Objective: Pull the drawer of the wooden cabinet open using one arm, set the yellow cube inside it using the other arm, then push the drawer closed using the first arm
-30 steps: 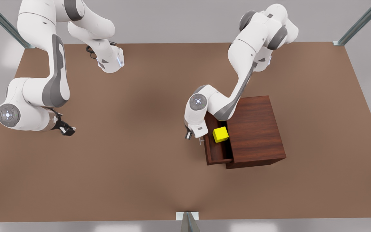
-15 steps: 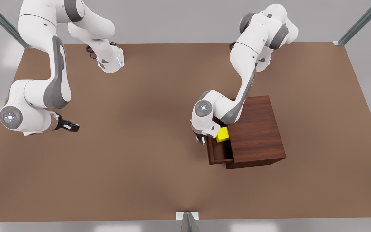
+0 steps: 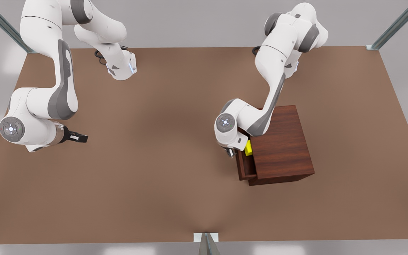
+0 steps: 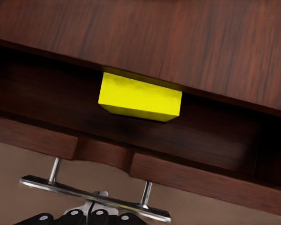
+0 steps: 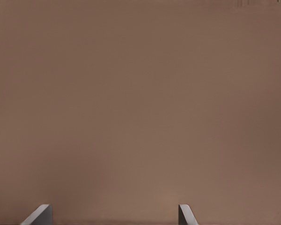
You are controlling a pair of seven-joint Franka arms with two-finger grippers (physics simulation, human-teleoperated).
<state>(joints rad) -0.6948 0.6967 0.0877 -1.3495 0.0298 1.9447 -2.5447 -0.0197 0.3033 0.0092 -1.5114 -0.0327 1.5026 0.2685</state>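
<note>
The wooden cabinet (image 3: 282,141) stands toward the front view's right. Its drawer (image 3: 245,166) sticks out only a little. The yellow cube (image 3: 248,148) lies inside the drawer (image 4: 192,140), half under the cabinet's top (image 4: 187,42); the cube (image 4: 140,97) rests near the drawer's back. My left gripper (image 3: 230,152) is at the drawer front, its fingers (image 4: 86,216) shut together right behind the silver handle (image 4: 93,197). My right gripper (image 3: 80,137) waits low over the table at the front view's left, open with nothing between its fingertips (image 5: 40,213).
The brown table (image 3: 154,177) spreads wide between the two arms and in front of the cabinet. Metal frame posts (image 3: 207,242) stand at the table's edges. The arm bases sit at the far edge.
The left gripper has moved toward the cabinet and the drawer has slid most of the way in, covering more of the cube. The right gripper shifted slightly and levelled out.
</note>
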